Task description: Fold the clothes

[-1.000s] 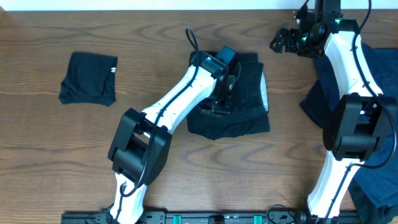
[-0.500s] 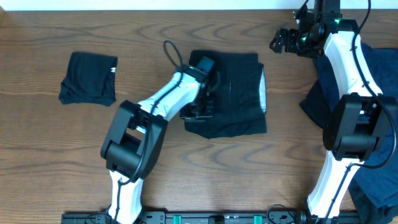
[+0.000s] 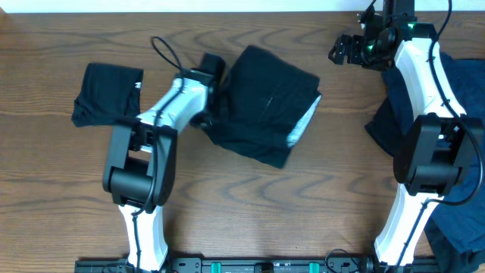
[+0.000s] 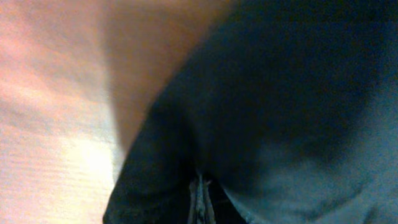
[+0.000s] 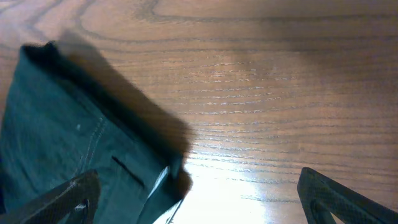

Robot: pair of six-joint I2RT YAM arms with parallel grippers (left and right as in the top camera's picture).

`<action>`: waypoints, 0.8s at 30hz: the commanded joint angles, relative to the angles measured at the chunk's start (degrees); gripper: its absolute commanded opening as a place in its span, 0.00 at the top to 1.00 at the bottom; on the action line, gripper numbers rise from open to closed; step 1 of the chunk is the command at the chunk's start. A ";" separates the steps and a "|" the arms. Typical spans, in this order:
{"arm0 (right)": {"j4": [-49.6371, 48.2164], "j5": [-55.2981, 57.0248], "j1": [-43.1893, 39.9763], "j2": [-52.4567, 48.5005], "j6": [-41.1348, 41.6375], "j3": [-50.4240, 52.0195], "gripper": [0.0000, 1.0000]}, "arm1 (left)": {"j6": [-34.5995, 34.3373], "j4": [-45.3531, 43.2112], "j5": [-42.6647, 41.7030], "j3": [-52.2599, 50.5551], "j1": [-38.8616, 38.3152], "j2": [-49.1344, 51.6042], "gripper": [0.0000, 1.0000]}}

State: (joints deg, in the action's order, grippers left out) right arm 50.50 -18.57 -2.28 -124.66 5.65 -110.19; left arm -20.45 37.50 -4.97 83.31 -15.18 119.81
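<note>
clothes lie in three spots on the table. nearest the robot's base, a navy heap runs up the right edge. mid-table a black garment lies skewed, with pale lining showing at its right corner. to its left a folded piece lies apart. the left gripper seems pinched together on the black garment's left edge, judging by the cloth bunched against its wrist camera. farthest back, the right gripper hangs with its fingers wide apart, holding nothing.

the step in hand looks like hauling this garment towards the folded piece. to do it well, drag low and steady so the layers don't slide open, then set it down square, on or just beside the folded one.

hidden: the left fingertips themselves, in both views, and how many layers they hold. it is also unclear whether the heap is one garment or several, as the frame cuts it off.
</note>
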 commanded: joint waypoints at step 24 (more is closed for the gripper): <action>0.07 -0.02 0.00 0.24 0.04 -0.48 0.01 | -5.62 16.46 0.68 8.44 0.50 -10.27 0.91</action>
State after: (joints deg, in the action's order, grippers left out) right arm 50.50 -18.57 -2.28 -124.66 5.65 -110.19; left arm -23.09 51.53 -3.64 92.07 -13.91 108.75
